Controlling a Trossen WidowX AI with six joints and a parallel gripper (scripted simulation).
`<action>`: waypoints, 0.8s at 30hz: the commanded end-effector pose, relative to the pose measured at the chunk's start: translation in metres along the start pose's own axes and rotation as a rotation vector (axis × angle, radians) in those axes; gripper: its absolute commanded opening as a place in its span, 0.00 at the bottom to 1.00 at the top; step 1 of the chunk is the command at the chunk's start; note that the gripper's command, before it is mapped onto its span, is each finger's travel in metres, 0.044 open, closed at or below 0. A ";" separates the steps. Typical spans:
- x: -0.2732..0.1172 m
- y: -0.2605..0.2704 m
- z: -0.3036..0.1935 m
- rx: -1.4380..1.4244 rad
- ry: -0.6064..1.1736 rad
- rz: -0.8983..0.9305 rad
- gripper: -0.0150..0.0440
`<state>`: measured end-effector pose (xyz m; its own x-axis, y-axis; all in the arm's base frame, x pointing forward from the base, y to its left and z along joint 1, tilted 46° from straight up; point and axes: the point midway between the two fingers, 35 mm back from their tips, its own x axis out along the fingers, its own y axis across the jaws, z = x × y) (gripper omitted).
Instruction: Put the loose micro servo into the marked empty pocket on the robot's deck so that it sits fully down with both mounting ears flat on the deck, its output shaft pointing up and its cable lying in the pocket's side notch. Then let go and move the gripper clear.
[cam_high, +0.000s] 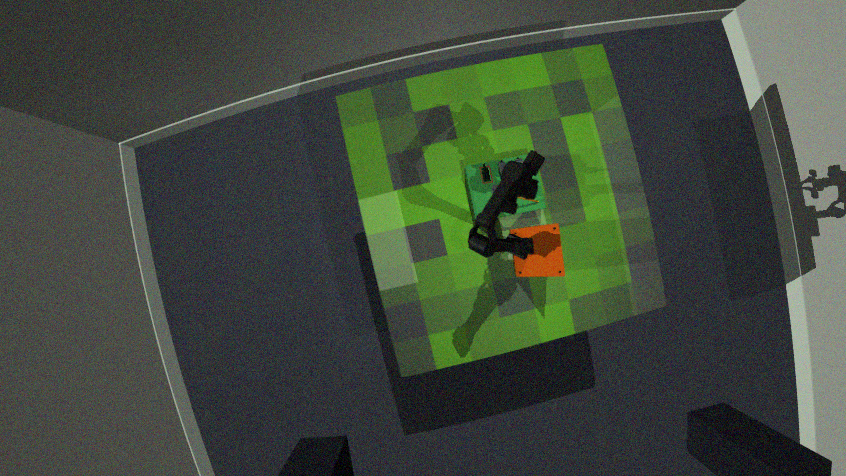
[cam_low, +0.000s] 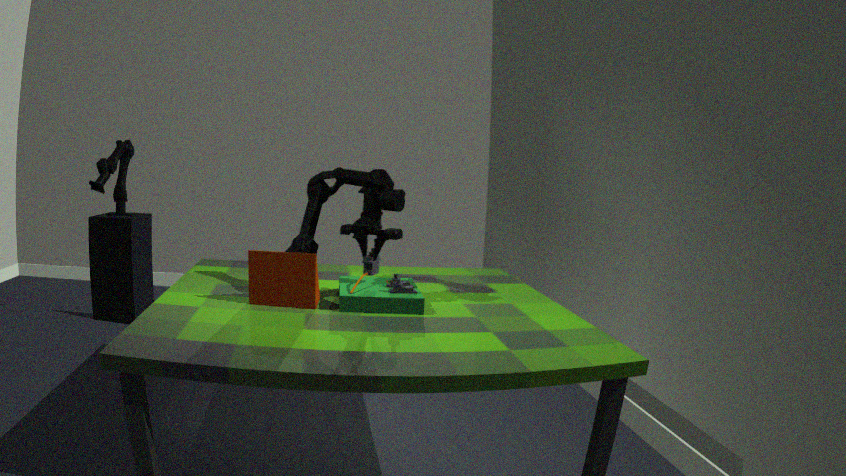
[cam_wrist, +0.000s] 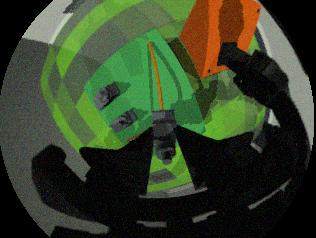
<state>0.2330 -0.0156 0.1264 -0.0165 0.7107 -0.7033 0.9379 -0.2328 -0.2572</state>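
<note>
One hand (cam_wrist: 162, 143) clamped on the micro servo (cam_wrist: 163, 139), plain in wrist view, arm-hidden from top.

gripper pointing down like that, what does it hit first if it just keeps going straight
The gripper, shut on the servo, points straight down at the green deck. The servo's underside would likely meet the deck top first; whether it lines up with the pocket is unclear.

The table top (cam_low: 378, 346) is a checker of bright lime green and dull grey-green squares. On it, the flat rectangular deck block (cam_low: 381, 301) is a deeper emerald green; at its 9 o'clock in the exterior view stands a plain orange box (cam_low: 282, 278). A thin orange cable (cam_wrist: 156, 74) stripes the deck. The arm (cam_low: 316, 204) is matt black.
</note>
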 end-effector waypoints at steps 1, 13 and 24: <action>-0.001 -0.012 -0.024 0.004 0.005 0.004 0.25; -0.001 -0.019 -0.038 -0.114 0.006 0.004 0.25; -0.001 -0.019 -0.038 -0.497 0.005 0.005 0.25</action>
<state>0.2273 0.0131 0.1549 -0.0165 0.7127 -0.7012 0.9996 0.0287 0.0055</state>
